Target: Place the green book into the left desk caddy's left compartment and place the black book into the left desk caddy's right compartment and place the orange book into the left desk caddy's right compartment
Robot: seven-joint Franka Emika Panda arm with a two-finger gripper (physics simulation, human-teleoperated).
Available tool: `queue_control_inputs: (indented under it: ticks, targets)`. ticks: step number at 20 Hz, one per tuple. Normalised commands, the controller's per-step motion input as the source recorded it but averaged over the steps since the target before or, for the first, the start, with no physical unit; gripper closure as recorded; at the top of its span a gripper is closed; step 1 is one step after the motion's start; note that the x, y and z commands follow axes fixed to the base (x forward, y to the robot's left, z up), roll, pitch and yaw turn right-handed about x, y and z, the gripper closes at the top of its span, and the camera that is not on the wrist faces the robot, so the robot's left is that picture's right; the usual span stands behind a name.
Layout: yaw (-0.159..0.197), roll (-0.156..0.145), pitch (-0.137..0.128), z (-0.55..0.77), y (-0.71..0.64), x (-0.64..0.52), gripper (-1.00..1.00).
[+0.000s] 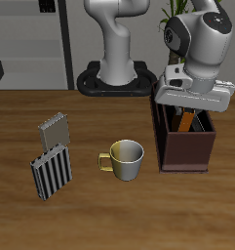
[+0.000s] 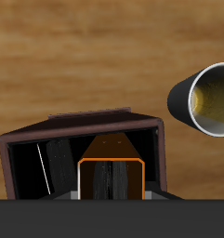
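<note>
- While hanging over the left desk caddy [image 1: 185,146] at the exterior frame's right, the gripper [image 1: 190,105] clamps the orange book [image 2: 112,178].
- Orange book: stiff, slim, light, probably slick-covered; best pinched across its covers near the spine.

The arm's head hung right over the caddy [image 1: 186,146], covering most of its opening, so little way in was left from above. Inside, the orange book [image 2: 111,175] stood upright and filled the middle of the box; a black book [image 2: 41,169] took up the space beside it. The mug [image 1: 125,160] stood near the caddy's side, handle turned away, with a narrow strip of bare table [image 1: 119,220] between them. A striped book and a grey one lay well apart from the mug. The table's front edge offered open wood.
</note>
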Motion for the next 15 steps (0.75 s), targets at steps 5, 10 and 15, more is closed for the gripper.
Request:
queue_control_inputs:
  ticks: [5, 10, 15]
  targets:
    - [-0.006, 0.0, 0.0, -0.02, -0.06, 0.04, -1.0]
    - [0.0, 0.007, 0.002, -0.01, -0.01, 0.04, -1.0]
    - [0.026, 0.013, -0.032, 0.21, -0.04, -0.09, -1.0]
